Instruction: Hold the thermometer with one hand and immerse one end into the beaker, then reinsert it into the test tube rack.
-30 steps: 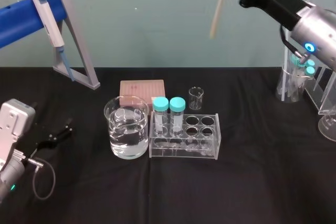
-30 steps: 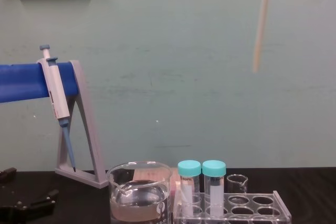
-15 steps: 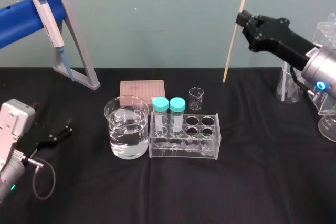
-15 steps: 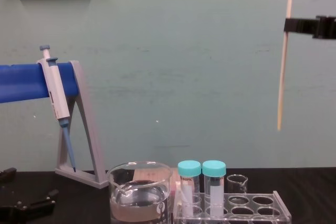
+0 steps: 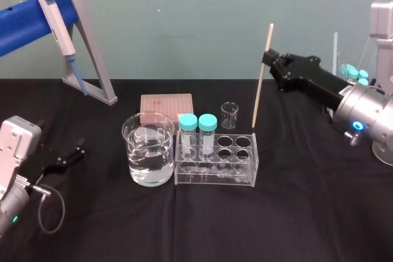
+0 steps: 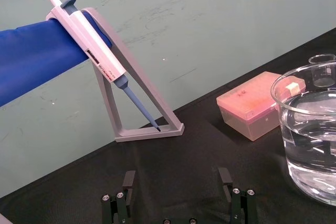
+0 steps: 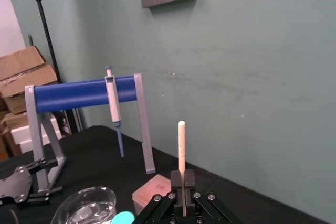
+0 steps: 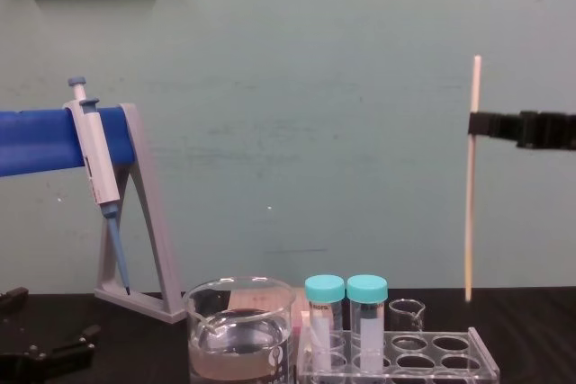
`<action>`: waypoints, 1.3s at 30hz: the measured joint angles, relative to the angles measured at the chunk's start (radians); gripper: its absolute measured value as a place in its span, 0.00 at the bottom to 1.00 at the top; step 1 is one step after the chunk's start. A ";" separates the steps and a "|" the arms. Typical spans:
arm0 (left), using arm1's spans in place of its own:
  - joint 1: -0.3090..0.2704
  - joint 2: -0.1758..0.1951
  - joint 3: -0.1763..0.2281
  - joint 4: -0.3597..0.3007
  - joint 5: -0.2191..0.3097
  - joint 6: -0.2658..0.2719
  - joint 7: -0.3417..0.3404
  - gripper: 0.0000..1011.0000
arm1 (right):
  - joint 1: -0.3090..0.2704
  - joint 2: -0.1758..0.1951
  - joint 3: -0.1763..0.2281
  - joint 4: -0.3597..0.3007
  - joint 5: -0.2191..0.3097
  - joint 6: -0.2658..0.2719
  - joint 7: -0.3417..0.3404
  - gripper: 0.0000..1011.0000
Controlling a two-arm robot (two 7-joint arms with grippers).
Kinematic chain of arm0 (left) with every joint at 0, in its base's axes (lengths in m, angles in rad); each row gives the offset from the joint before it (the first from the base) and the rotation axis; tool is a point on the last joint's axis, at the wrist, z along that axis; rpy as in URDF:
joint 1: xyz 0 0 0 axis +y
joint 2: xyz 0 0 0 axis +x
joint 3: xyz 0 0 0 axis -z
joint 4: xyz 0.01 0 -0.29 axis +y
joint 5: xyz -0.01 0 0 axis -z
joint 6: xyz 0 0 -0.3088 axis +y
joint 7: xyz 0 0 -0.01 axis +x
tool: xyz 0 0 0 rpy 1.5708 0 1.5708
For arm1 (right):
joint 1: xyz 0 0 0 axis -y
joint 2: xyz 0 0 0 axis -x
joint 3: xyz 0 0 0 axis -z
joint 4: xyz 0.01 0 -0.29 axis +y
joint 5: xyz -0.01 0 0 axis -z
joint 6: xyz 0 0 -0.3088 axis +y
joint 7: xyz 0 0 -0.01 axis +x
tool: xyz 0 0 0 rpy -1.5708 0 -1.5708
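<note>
One left gripper (image 6: 177, 184): mine, parked low on the table (image 5: 307, 213), fingers spread wide.
Beaker (image 5: 148, 157): just left of the test tube rack (image 5: 215, 170).
Thermometer (image 5: 259, 93): near upright, lower tip hanging just over the rack's right end.
Right gripper (image 5: 267, 61): mine, clamped on its upper third.

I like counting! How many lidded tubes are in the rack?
2. Left tube at the rack's left end by the beaker; right tube beside it. None looks hidden.
</note>
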 joint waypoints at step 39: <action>0.000 0.000 0.000 0.000 0.000 0.000 0.000 0.99 | 0.005 -0.047 -0.044 0.117 -0.086 -0.109 0.059 0.03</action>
